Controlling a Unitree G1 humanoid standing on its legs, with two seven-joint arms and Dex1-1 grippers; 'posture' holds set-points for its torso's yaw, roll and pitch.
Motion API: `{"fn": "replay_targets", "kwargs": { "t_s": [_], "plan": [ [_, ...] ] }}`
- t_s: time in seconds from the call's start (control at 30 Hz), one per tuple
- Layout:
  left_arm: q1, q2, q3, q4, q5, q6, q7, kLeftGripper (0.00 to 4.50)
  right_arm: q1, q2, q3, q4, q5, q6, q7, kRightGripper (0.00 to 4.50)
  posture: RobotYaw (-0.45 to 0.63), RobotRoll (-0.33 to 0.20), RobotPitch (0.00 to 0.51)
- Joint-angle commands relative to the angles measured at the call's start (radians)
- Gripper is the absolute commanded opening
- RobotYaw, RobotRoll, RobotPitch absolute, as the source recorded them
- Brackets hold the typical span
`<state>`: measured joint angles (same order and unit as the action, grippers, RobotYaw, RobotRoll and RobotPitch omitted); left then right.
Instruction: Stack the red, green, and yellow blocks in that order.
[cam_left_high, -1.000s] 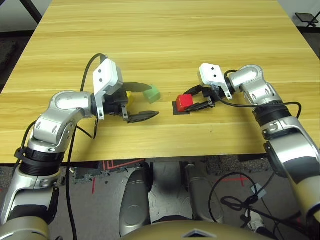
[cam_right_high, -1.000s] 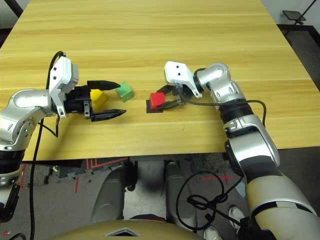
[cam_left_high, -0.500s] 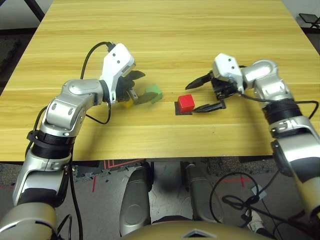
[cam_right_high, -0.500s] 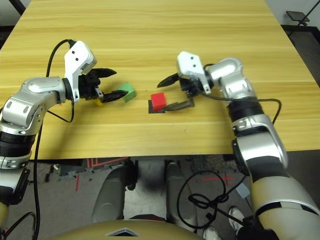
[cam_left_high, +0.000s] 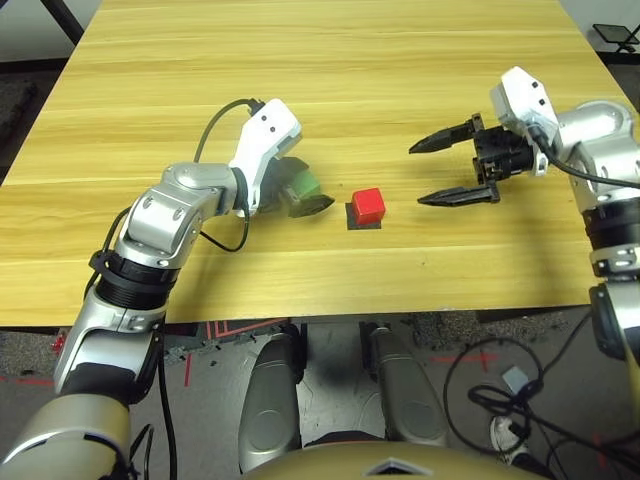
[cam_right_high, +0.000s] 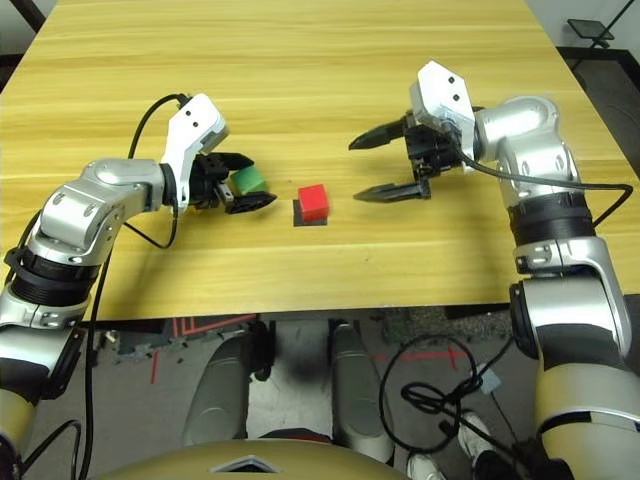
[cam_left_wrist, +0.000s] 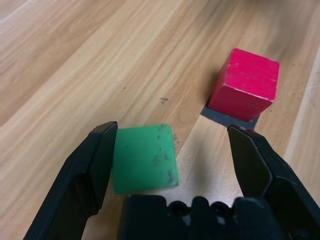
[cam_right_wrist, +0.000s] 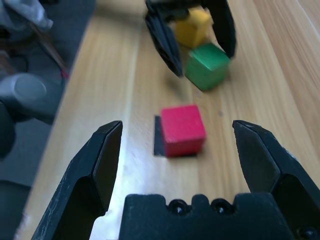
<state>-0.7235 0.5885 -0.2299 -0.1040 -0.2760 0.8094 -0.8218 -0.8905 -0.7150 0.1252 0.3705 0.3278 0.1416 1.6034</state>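
Observation:
The red block (cam_left_high: 368, 205) sits on a flat black patch (cam_left_wrist: 227, 117) near the table's middle. Just left of it, the green block (cam_left_high: 301, 186) lies between the fingers of my left gripper (cam_right_high: 240, 184), which is open. In the left wrist view the green block (cam_left_wrist: 144, 158) rests against one finger (cam_left_wrist: 90, 165), with a gap to the other. The yellow block (cam_right_wrist: 192, 27) lies behind the green one, close to the left gripper's base. My right gripper (cam_left_high: 416, 176) hangs wide open and empty, to the right of the red block and apart from it.
The wooden table (cam_left_high: 330, 70) stretches far behind the blocks. Its front edge (cam_left_high: 330, 312) runs close below both arms. Black cables (cam_right_high: 560, 185) trail from each wrist.
My left gripper has moved right, and its fingers now stand around the green block. My right gripper has let go of the red block, opened wide and pulled back to the right.

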Motion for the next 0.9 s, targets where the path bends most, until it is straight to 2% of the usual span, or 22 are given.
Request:
{"fn": "replay_targets", "kwargs": {
  "t_s": [0.03, 0.53, 0.9],
  "plan": [
    [-0.002, 0.005, -0.019, 0.047, 0.03, -0.016, -0.005, 4.5, 0.025, -0.015, -0.02, -0.049, 0.016, 0.028, -0.004, 4.45, 0.13, -0.024, 0.255],
    [0.004, -0.011, -0.008, 0.058, 0.05, -0.03, 0.007, 4.5, 0.025, -0.004, -0.021, -0.063, 0.021, 0.05, -0.019, 4.45, 0.14, -0.021, 0.255],
    [0.006, -0.011, -0.041, 0.086, 0.086, -0.161, -0.055, 4.5, 0.032, 0.0, -0.021, -0.07, 0.026, 0.058, -0.031, 4.45, 0.13, -0.028, 0.256]
  ]
}}
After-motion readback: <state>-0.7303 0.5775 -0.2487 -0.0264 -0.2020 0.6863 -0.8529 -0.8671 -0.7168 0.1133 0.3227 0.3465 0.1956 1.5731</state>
